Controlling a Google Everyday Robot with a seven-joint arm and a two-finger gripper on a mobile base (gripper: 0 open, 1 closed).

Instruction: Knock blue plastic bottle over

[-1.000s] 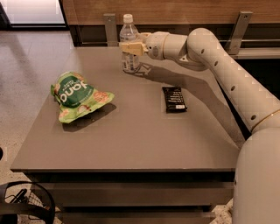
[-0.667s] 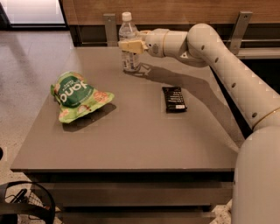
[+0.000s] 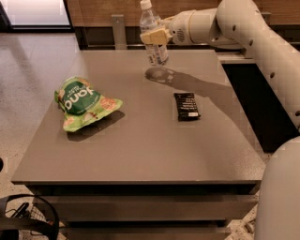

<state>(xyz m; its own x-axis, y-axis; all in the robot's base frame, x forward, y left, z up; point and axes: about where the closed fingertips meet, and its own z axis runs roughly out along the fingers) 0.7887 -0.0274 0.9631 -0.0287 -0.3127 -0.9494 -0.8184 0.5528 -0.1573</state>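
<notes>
The bottle point(image 3: 157, 54) is at the far side of the table point(image 3: 140, 150), right of the middle, and the hand point(image 3: 153, 36) has it round the waist. The hand's pale fingers point(image 3: 151, 37) are closed on the bottle just above its label, with the white cap point(image 3: 146, 4) and the shoulders showing above them and the ribbed lower part below. The bottle stands nearly upright, leaning a little with its cap toward the left. Its base seems to hang clear of the table: a soft dark shadow point(image 3: 161, 75) lies on the top a short way nearer than the base, apart from it. The arm point(image 3: 243, 23) reaches in from the right, running level along the far edge to the hand.

The bottle is clear with a faint blue tint; whether anything is in it cannot be told. A green snack bag point(image 3: 84, 101) lies puffed up near the left edge, well apart from the bottle. A flat black bar point(image 3: 186, 105) lies on the right half, nearer than the bottle and clear of the hand.
</notes>
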